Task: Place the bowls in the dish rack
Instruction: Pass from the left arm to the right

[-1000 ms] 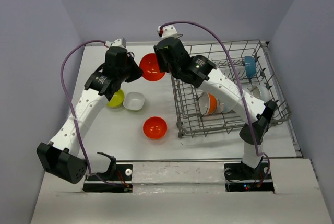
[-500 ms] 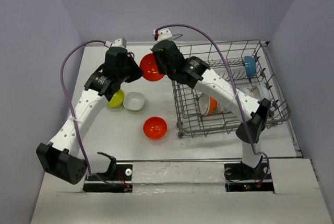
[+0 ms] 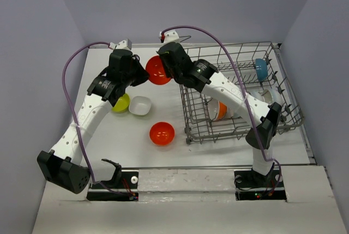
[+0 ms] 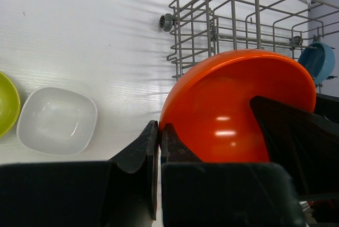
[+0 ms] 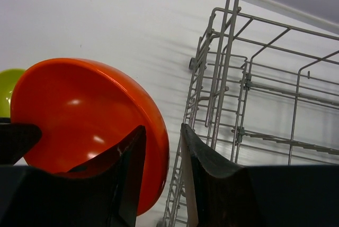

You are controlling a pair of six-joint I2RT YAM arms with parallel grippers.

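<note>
Holding orange bowl [image 3: 157,70] tilted above counter [image 3: 109,133], just beside dish rack [image 3: 196,125] far-left corner: left gripper [image 3: 142,75] clamped on rim. Right gripper [image 3: 167,66] straddles opposite rim, fingers apart (gap visible on one side). Second orange bowl [image 3: 162,133], squarish white bowl [image 3: 140,105] and yellow-green bowl [image 3: 121,103] on counter; blue bowl [image 3: 261,69] and third orange bowl [image 3: 220,108] inside rack.

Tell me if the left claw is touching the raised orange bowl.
Touching. The left wrist view shows the left claw pinched shut on the rim of the orange bowl, with no gap.
</note>
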